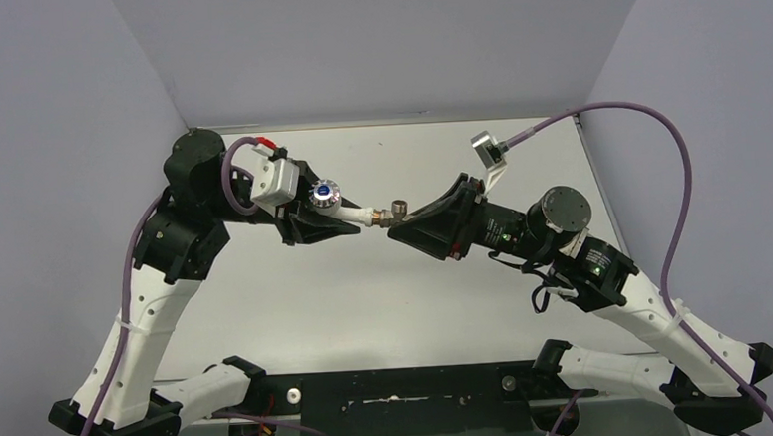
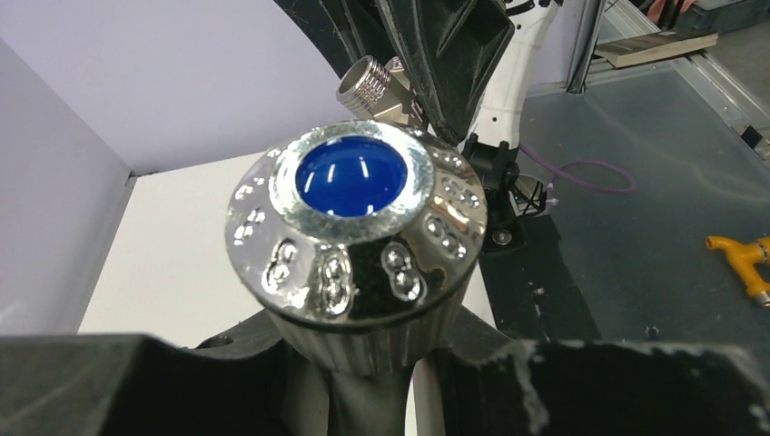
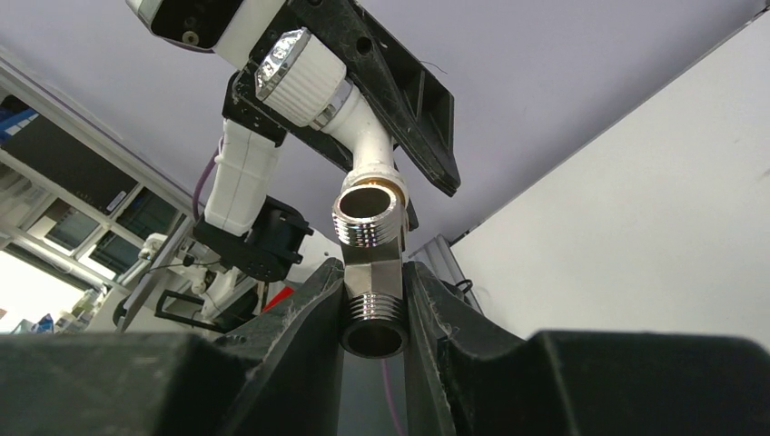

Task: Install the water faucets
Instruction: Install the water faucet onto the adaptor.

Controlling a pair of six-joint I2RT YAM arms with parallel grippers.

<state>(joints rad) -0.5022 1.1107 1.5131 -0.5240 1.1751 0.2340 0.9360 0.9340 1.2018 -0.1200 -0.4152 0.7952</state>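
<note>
Left tool (image 1: 348, 223): grips white tap (image 1: 323, 193). Right tool (image 1: 403, 227): pinches metal fitting (image 1: 395, 214), touching tap's end, centre of frame, above table (image 1: 367, 299).

knob (image 2: 354, 238): mirror chrome, rows of paired dimples, deep blue glossy centre | tap body (image 3: 370, 145): white | fitting (image 3: 368, 241): shiny silver, ridged threads | left gripper (image 1: 346, 218): black | right gripper (image 1: 401, 224): black | cables (image 1: 688, 177): purple | table (image 1: 367, 299): white

We see knob (image 2: 354, 263) in glossy chrome with glassy blue dot (image 2: 351, 177); fitting (image 3: 370, 272) polished threaded metal; tap body (image 3: 366, 132) smooth white plastic; fingers (image 3: 281, 372) matt black, grainy plastic; table (image 1: 367, 299) matt white.
</note>
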